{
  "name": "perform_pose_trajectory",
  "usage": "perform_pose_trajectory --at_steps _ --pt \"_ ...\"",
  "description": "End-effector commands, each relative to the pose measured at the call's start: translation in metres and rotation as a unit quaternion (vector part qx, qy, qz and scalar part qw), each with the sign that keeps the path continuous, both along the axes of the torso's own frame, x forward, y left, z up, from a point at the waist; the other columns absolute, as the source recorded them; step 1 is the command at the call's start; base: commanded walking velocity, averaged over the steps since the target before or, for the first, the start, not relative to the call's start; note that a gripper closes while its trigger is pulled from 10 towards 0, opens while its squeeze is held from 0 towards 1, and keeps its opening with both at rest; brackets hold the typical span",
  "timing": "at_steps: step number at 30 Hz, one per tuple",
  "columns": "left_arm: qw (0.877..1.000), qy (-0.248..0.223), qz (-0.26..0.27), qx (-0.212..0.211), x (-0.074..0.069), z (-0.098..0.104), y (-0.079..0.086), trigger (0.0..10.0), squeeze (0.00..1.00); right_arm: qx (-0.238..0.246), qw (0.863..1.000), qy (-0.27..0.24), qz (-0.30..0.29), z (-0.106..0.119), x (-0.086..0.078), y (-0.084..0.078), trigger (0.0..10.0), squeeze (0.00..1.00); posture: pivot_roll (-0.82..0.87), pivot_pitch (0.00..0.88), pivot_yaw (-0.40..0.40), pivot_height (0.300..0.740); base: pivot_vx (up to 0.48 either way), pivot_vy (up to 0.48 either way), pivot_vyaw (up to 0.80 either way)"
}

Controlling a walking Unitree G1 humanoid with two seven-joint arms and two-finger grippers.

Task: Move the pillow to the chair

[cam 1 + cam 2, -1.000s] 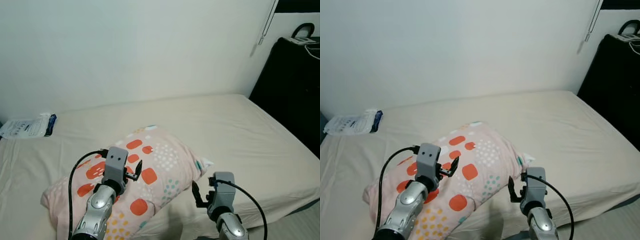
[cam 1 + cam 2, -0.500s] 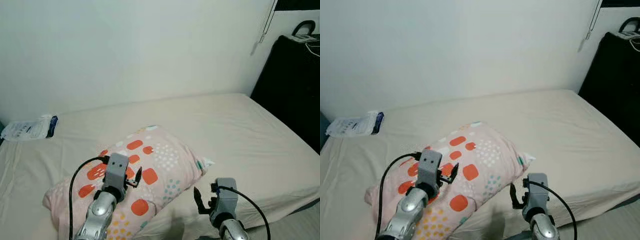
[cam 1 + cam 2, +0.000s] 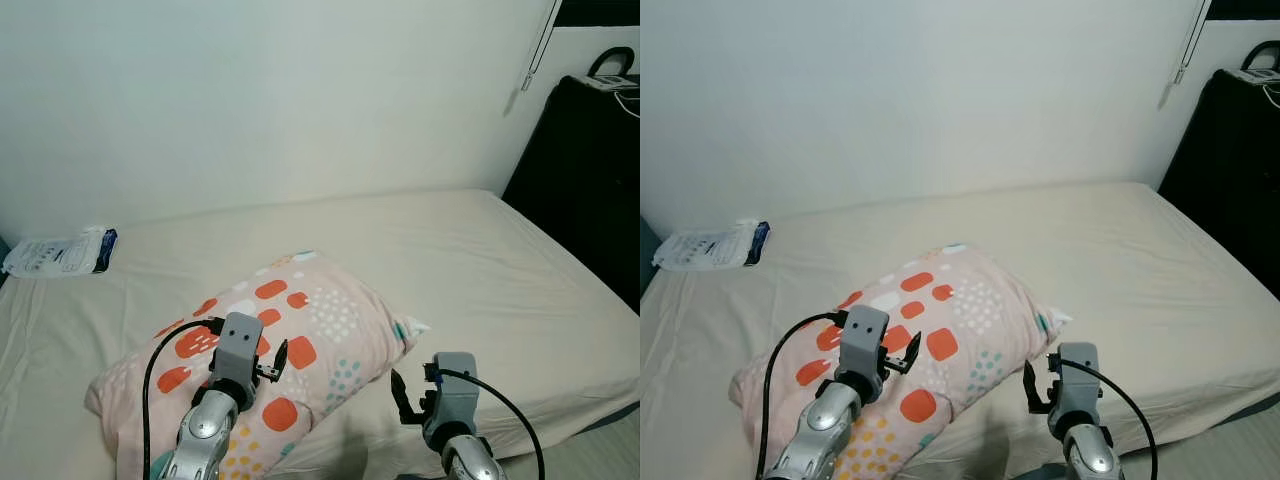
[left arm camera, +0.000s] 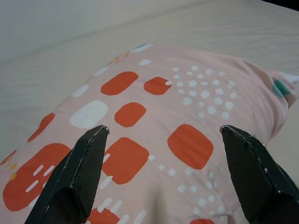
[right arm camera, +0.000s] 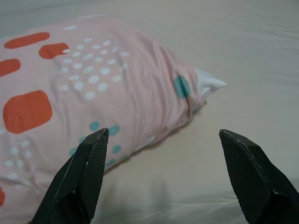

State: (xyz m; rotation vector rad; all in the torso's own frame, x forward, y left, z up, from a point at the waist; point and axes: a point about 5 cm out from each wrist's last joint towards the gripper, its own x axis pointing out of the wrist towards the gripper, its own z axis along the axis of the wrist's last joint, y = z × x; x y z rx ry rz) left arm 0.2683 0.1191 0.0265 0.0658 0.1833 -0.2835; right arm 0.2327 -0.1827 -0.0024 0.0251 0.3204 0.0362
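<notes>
A pink pillow (image 3: pixel 320 315) with orange, white and teal patches lies slantwise on the beige bed (image 3: pixel 480 260), near its front edge. My left gripper (image 3: pixel 250 362) hovers open over the pillow's near half, and in the left wrist view its fingers (image 4: pixel 84 158) straddle the orange patches without touching them. My right gripper (image 3: pixel 428 398) is open beside the pillow's right corner, high over the sheet. The right wrist view has the pillow's white corner tip (image 5: pixel 210 85) between and beyond its spread fingers (image 5: pixel 86 163).
A white and blue package (image 3: pixel 55 253) lies at the bed's back left against the wall. A tall black object (image 3: pixel 590 170) stands at the right beside the bed, with a cord (image 3: pixel 535 50) hanging on the wall near it. Bare sheet stretches right of the pillow.
Both grippers have drawn back a little toward me and sit lower in the eye views. The pillow has not moved, and both grippers stay open.
</notes>
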Motion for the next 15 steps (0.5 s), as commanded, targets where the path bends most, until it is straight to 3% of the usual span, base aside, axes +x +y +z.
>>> perform_pose_trajectory --at_steps 1,8,11,15 --pt "1.000 -0.002 -0.004 0.004 0.001 0.001 -0.002 10.0 0.00 -0.003 1.000 -0.009 -0.004 0.005 0.002 -0.003 10.0 0.00 0.07 0.000 -0.050 0.740 0.000 0.000 0.00" --pt "1.000 -0.002 -0.003 0.007 0.001 0.001 -0.002 10.0 0.00 -0.002 1.000 -0.009 -0.010 0.006 0.001 -0.005 10.0 0.00 0.05 0.000 -0.060 0.740 0.000 0.000 0.00" --pt "1.000 -0.009 0.017 0.005 0.002 0.005 0.007 10.0 0.00 0.001 1.000 -0.003 -0.015 0.003 0.000 -0.005 10.0 0.00 0.04 0.000 -0.052 0.740 0.000 0.000 0.00" --pt "1.000 -0.010 0.020 0.006 0.009 0.006 0.007 10.0 0.00 -0.005 1.000 -0.010 -0.020 0.007 0.008 -0.009 10.0 0.00 0.01 0.000 -0.046 0.740 0.000 0.000 0.00"
